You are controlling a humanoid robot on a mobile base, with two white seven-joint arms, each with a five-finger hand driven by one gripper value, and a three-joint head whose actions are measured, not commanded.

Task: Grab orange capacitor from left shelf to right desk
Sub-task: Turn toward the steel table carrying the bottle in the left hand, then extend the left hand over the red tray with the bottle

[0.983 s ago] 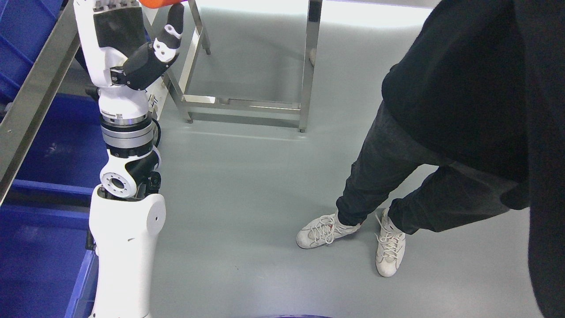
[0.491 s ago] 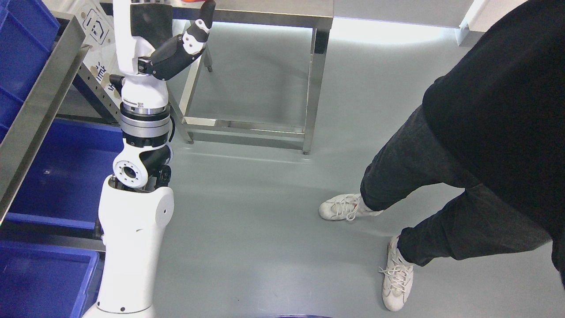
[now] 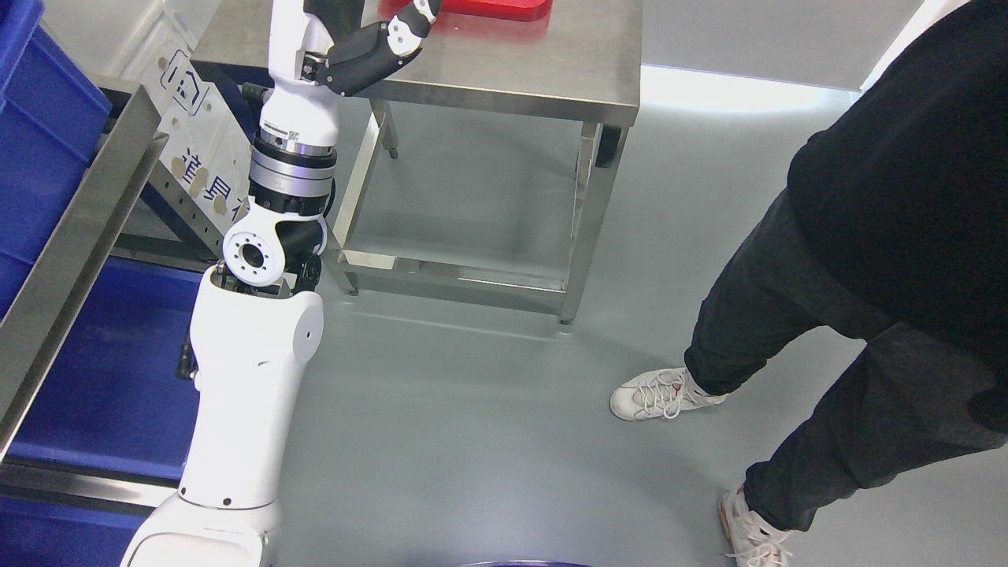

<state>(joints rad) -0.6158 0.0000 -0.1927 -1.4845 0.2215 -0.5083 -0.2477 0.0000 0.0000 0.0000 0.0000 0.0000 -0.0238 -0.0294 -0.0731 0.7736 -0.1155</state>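
Note:
My left arm (image 3: 252, 370) rises from the lower left, and its hand (image 3: 370, 49) reaches the near left corner of the steel desk (image 3: 551, 71). The top edge cuts off most of the hand, so its grip is hidden. No orange capacitor shows in this view. A flat red tray (image 3: 488, 9) lies on the desk top at the upper edge, just right of the hand. The right arm is out of the picture.
Blue bins (image 3: 47, 126) sit on a steel-framed shelf (image 3: 75, 228) along the left side. A person in black clothes (image 3: 906, 213) and white shoes (image 3: 657, 394) stands on the grey floor (image 3: 457, 425) at the right, close to the desk's leg (image 3: 587, 213).
The camera has shifted, bringing the desk top and red tray into view. An orange thing seen at the hand's top a second ago is now beyond the upper edge. The person has stepped.

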